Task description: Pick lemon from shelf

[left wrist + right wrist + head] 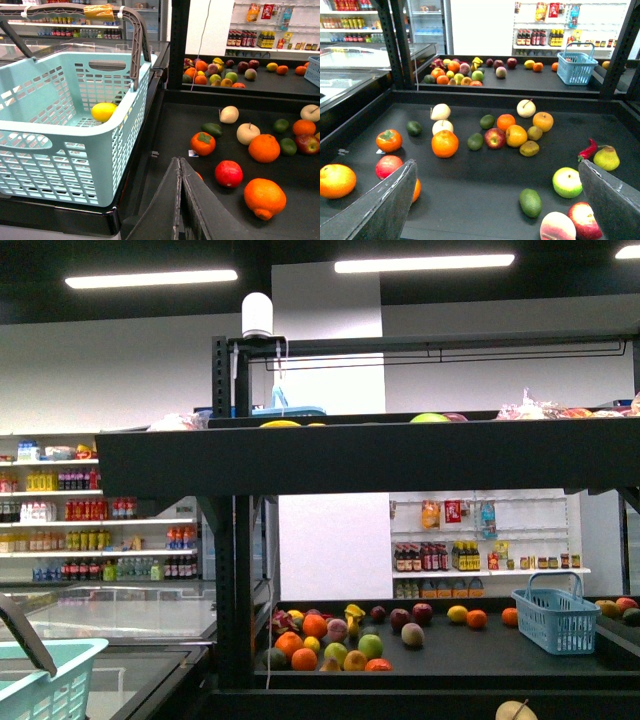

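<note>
1. Already inside the pale turquoise slotted plastic basket (pixel 75 150), the smooth bright-yellow oval lemon (pixel 103 111) lies on the basket floor in the left wrist view, at about 3 o'clock of the floor, close against the side wall nearest the rack.
2. Its long axis runs roughly 9 to 3 o'clock across that picture, tilted slightly up toward 2 o'clock; which end is the stem end cannot be told.
3. Clenched and empty is how the left gripper (pixel 179 162) looks: its two dark fingers meet at a point, with only a thin seam between them, over the black deck, touching no fruit.
4. By contrast the right gripper (pixel 497 200) is spread wide, one grey finger (pixel 385 205) at 8 o'clock and the other at 4 o'clock of the right wrist view, with loose fruit on the deck between them and nothing grasped.
5. Evenly yellow, with a soft highlight on top, the lemon shows no mark or label; a faint greenish tinge cannot be confirmed at this size.
6. Beside the basket, the large black metal tiered shelf (pixel 175 125) carries scattered round orange fruits (pixel 264 148), a glossy red apple (pixel 228 173) and small dark-green limes (pixel 288 146), all apart from the lemon.
7. From the front view, the shelf's thick upper deck (pixel 360 455) spans the picture, and a corner of the basket shows at 8 o'clock.
</note>
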